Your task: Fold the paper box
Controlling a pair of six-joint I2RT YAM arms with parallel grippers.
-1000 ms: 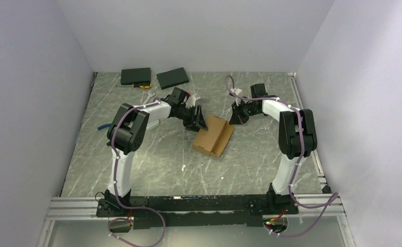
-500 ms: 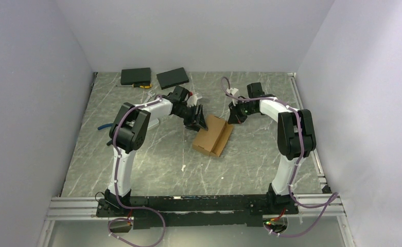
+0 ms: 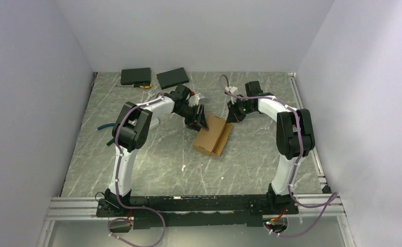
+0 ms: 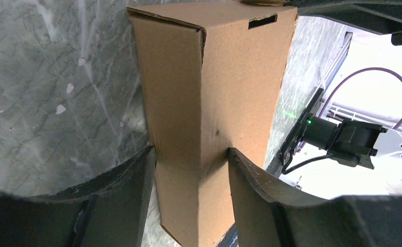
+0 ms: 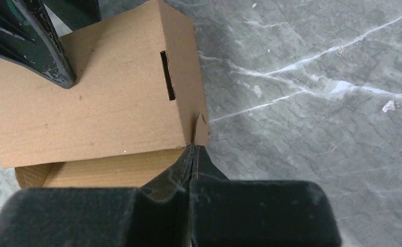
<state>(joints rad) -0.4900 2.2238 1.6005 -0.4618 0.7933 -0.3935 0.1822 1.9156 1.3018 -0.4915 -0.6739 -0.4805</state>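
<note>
The paper box (image 3: 212, 135) is a brown cardboard carton lying partly folded on the grey table's middle. My left gripper (image 3: 196, 117) is at its far left end. In the left wrist view its two fingers (image 4: 132, 180) are on either side of a folded edge of the box (image 4: 209, 77), and it is about half open. My right gripper (image 3: 233, 114) is at the box's far right corner. In the right wrist view its fingers (image 5: 193, 147) are pressed together on a small corner tab (image 5: 203, 128) of the box (image 5: 85, 108).
Two black flat slabs (image 3: 136, 76) (image 3: 172, 77) lie at the back left, with a small yellow and red item (image 3: 146, 86) beside them. A blue cable (image 3: 103, 125) lies by the left wall. White walls close in three sides.
The right gripper has shifted slightly left. The box has barely moved. Both grips stay the same.
</note>
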